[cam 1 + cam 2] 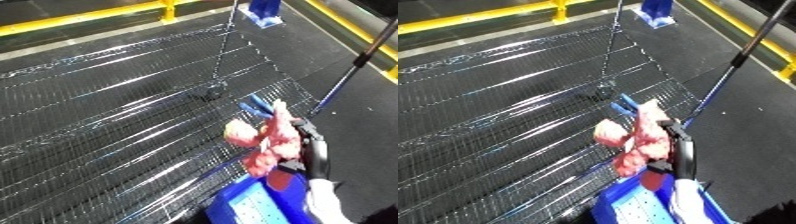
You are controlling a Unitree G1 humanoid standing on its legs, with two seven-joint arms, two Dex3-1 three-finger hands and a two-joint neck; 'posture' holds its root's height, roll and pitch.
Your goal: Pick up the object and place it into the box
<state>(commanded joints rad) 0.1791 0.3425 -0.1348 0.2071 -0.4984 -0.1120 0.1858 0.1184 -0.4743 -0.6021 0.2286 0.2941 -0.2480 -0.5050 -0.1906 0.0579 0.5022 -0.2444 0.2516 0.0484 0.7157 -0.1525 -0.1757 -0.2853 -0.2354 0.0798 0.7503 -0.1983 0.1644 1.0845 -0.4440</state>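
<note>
Right hand (313,150) clutching pink object (271,142)

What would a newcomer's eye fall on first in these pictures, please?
Most likely the pink, crumpled object at lower right, held up by the robot's black right hand above a wide wire mesh surface. Just beneath it, at the bottom edge, sits the blue bin, and bright yellow rails run along the top.
</note>
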